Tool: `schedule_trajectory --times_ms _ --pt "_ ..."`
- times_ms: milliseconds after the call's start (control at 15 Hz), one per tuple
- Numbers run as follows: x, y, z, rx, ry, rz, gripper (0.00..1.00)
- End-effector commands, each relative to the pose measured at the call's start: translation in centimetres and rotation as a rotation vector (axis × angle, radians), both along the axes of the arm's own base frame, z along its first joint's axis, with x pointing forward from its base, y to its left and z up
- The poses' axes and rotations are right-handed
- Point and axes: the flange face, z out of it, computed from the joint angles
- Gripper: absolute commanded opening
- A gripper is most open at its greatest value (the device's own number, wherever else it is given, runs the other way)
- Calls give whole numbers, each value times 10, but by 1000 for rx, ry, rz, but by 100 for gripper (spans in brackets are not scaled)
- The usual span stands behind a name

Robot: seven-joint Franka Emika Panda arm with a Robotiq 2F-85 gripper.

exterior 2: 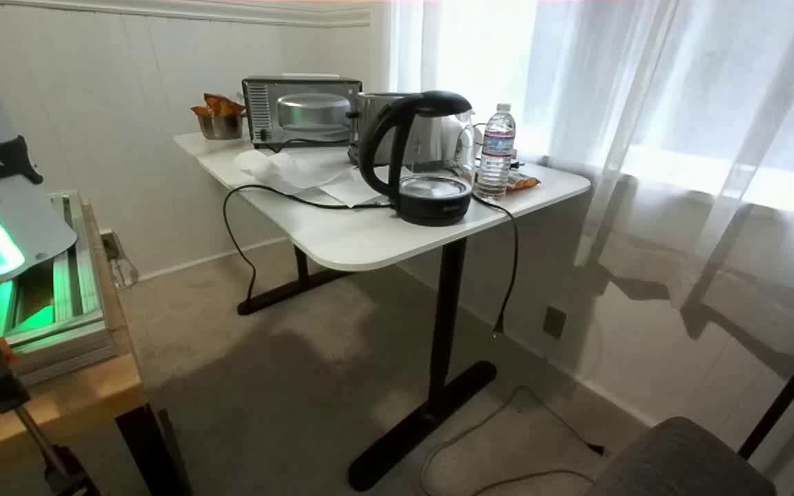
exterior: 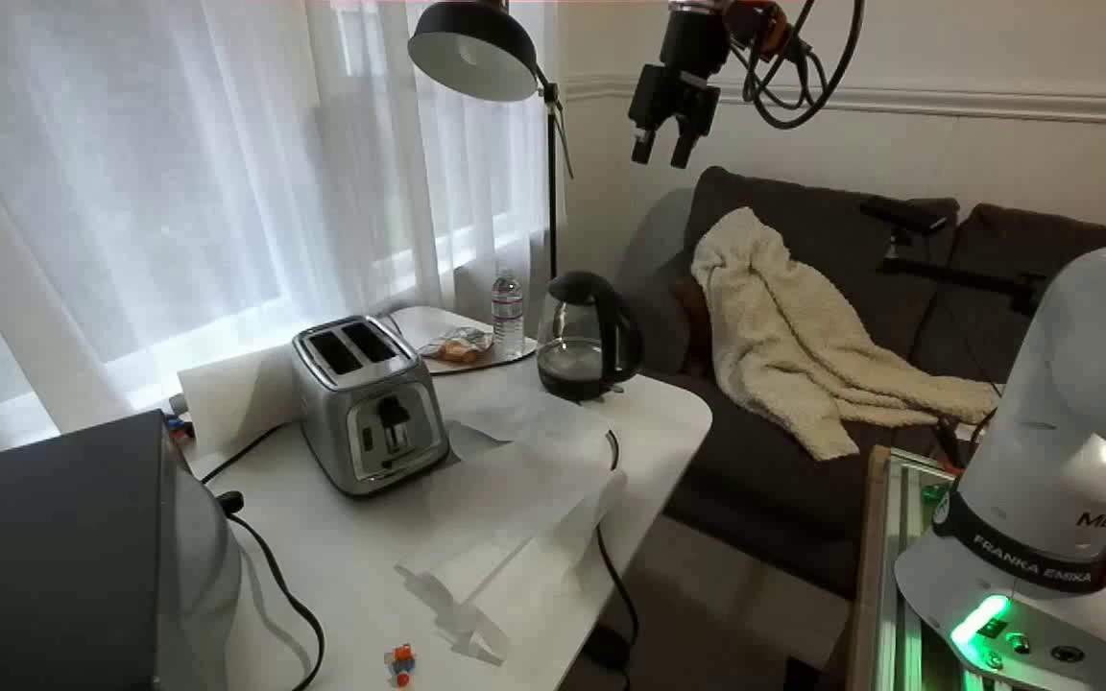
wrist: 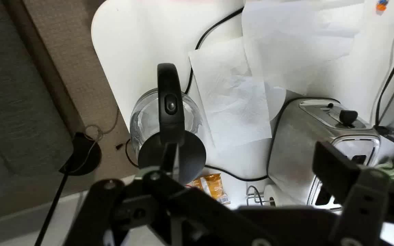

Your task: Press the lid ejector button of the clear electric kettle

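The clear glass, black-lidded electric kettle (exterior: 575, 347) is set near a rounded corner of the white table (exterior: 670, 411), a small dark oval button (wrist: 170, 104) being carried on its black handle (wrist: 167, 76). The black two-fingered gripper (exterior: 661, 155) is held well above, spread wide, nothing pinched. Through poor alignment the button could be missed; by a sideways push the kettle might be tipped or slid off the edge. White paper sheets (exterior: 515, 470) and a silver two-slot toaster (exterior: 327, 413) are also borne; beyond, a dark grey sofa (exterior: 827, 216) is draped with a cream fleecy blanket (exterior: 783, 317).

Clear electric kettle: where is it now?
In an exterior view, the kettle stands at the far end of the table, right of the water bottle.
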Motion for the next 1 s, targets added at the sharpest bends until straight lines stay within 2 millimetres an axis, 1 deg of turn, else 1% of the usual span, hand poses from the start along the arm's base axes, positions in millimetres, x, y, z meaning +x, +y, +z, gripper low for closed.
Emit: schedule_trajectory --times_ms 0,333,467,667,933 --pt "0 0 0 0 1 0 100" --pt "0 0 1 0 0 0 100" --pt "-5 1 -12 -38 84 -32 100" --pt "-13 1 -30 -65 166 -54 100" --pt "-21 -5 -67 -94 207 -61 100"
